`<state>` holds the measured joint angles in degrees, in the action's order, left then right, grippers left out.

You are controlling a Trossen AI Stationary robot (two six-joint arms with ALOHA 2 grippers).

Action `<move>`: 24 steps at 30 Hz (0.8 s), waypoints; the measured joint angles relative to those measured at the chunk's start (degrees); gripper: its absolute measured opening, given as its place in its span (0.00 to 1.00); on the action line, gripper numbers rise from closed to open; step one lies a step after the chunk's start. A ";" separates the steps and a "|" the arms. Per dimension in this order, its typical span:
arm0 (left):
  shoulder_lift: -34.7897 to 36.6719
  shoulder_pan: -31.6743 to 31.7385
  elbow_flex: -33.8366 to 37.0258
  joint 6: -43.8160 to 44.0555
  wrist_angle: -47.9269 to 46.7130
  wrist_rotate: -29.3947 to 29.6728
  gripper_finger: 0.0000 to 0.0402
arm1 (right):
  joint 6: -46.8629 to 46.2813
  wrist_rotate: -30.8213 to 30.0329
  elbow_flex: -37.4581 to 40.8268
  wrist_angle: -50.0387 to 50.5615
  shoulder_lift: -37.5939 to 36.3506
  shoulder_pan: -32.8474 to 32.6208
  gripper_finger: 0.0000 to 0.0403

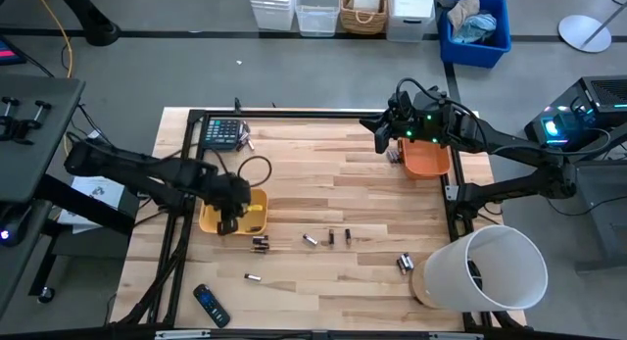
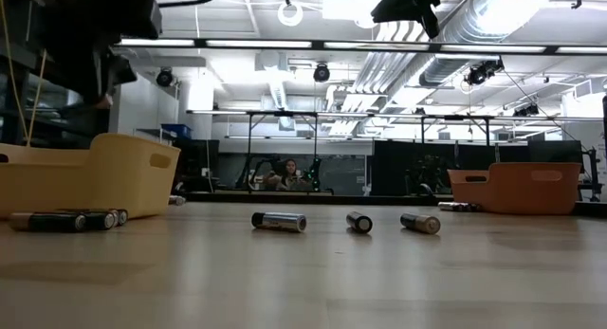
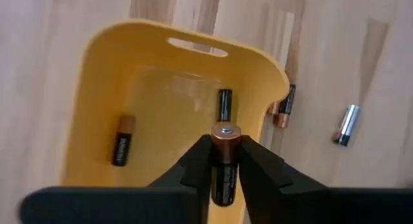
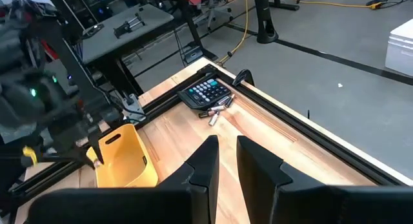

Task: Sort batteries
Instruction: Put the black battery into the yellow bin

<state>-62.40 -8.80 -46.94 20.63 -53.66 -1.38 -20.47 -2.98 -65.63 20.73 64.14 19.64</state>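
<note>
Batteries point(image 3: 122, 141) inside yellow bin point(image 3: 97, 75)

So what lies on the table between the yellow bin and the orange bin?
In the high view, a few loose batteries lie between the yellow bin and the orange bin, close to the orange one; others lie nearer the front.

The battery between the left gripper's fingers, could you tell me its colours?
Black body with a coppery top band; the battery shows best in the left wrist view.
</note>
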 joint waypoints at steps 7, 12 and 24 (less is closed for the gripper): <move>-4.72 1.76 -1.36 -6.45 0.78 2.85 0.42 | -0.60 0.02 0.00 -0.22 0.00 -0.02 0.13; -7.29 7.94 -10.24 -21.07 4.10 3.33 0.52 | -1.30 4.85 0.00 0.12 0.00 0.02 0.13; -35.52 10.21 -28.34 -64.20 22.34 -1.00 0.54 | -1.08 14.46 0.01 0.91 -2.53 0.00 0.13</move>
<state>-97.91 1.41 -75.28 -43.57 -31.32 -2.37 -21.55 11.47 -65.61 21.64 61.61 19.64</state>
